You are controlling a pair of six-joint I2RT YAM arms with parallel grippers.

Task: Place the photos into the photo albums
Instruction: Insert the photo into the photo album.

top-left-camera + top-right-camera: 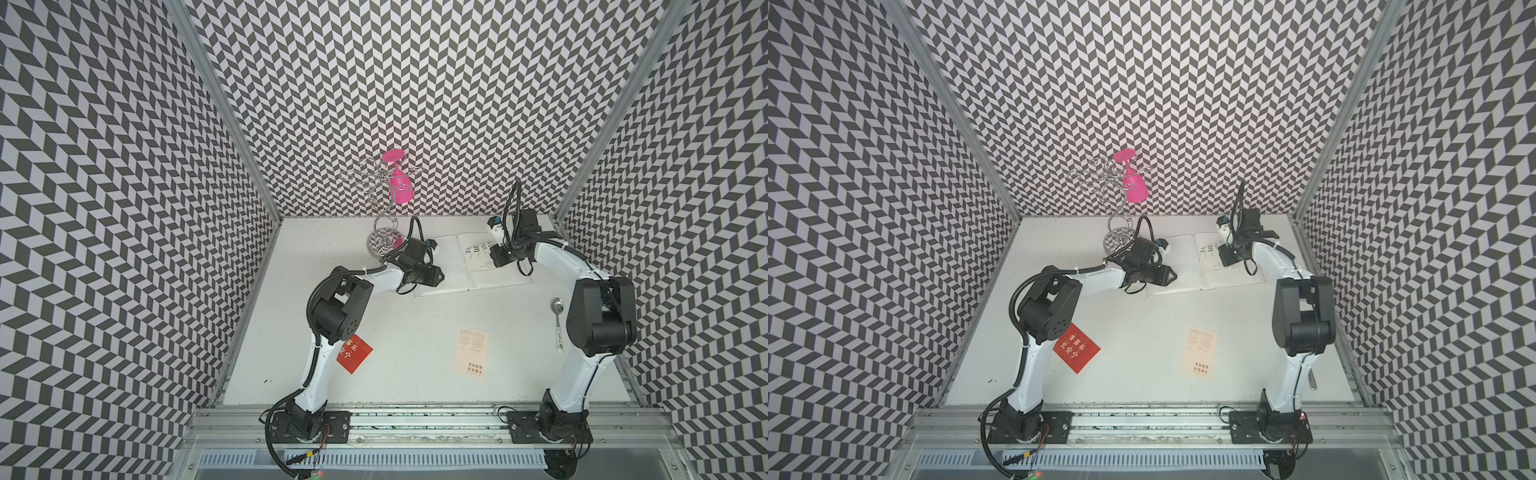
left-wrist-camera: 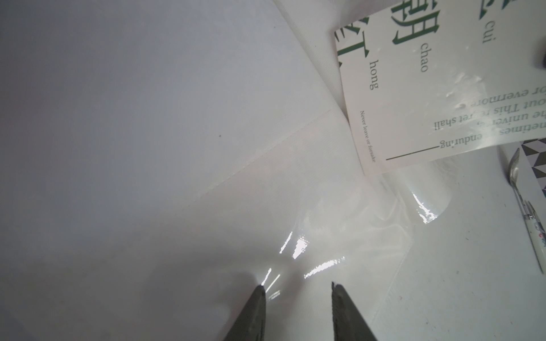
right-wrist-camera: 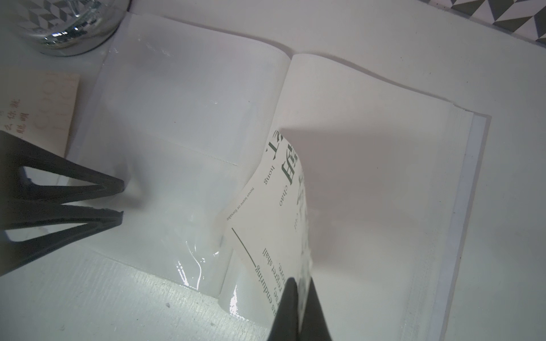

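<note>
The photo album (image 1: 453,259) (image 1: 1183,268) lies open at the back of the table. My right gripper (image 3: 300,283) is shut on a white photo with green characters (image 3: 271,212) (image 2: 413,88) (image 1: 478,253). That photo stands tilted over the spine, its lower edge at the clear sleeve of the left page. My left gripper (image 2: 298,288) (image 3: 122,200) (image 1: 441,274) is open, its tips resting on that left page's sleeve with nothing between them. A red photo (image 1: 354,353) (image 1: 1076,348) and a peach photo (image 1: 471,353) (image 1: 1200,353) lie flat nearer the front.
A chrome glass rack (image 1: 384,241) (image 3: 68,26) holding a pink glass (image 1: 401,187) stands just left of the album. Another pale peach card (image 3: 35,109) lies by the album's left edge. A spoon (image 1: 558,324) (image 2: 515,174) lies beside the right arm.
</note>
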